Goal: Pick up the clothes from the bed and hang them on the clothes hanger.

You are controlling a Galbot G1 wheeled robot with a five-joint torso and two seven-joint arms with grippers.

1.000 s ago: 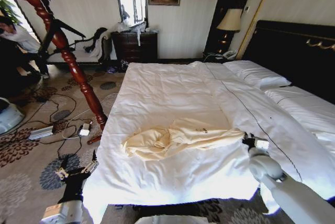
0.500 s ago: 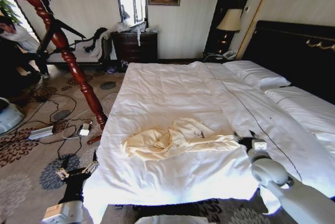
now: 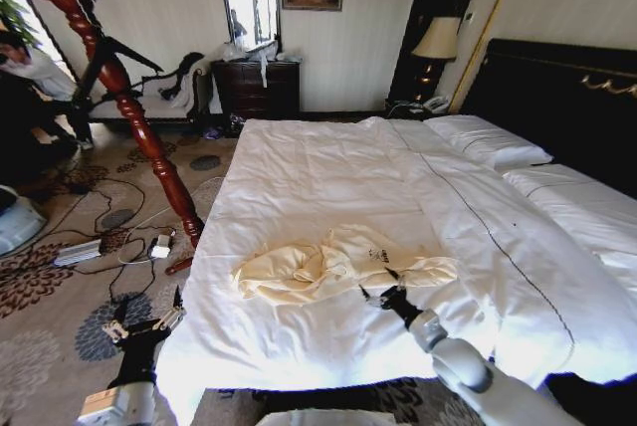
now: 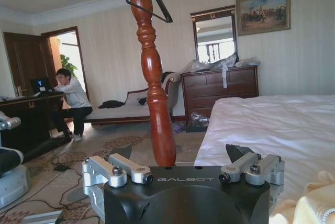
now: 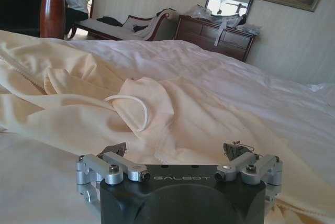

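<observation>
Cream shirt [image 3: 338, 265] fabric is thin, so the spread right gripper [image 3: 382, 297] (left gripper [image 3: 147, 324] also spread, idle off the bed [image 3: 299, 167]) may pinch duvet too.

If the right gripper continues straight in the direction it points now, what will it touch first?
Most likely the clothes. The right gripper is open, low over the bed, with the cream fabric directly ahead of its fingertips in the right wrist view. It may already brush the nearest fold; depth there is unclear.
</observation>
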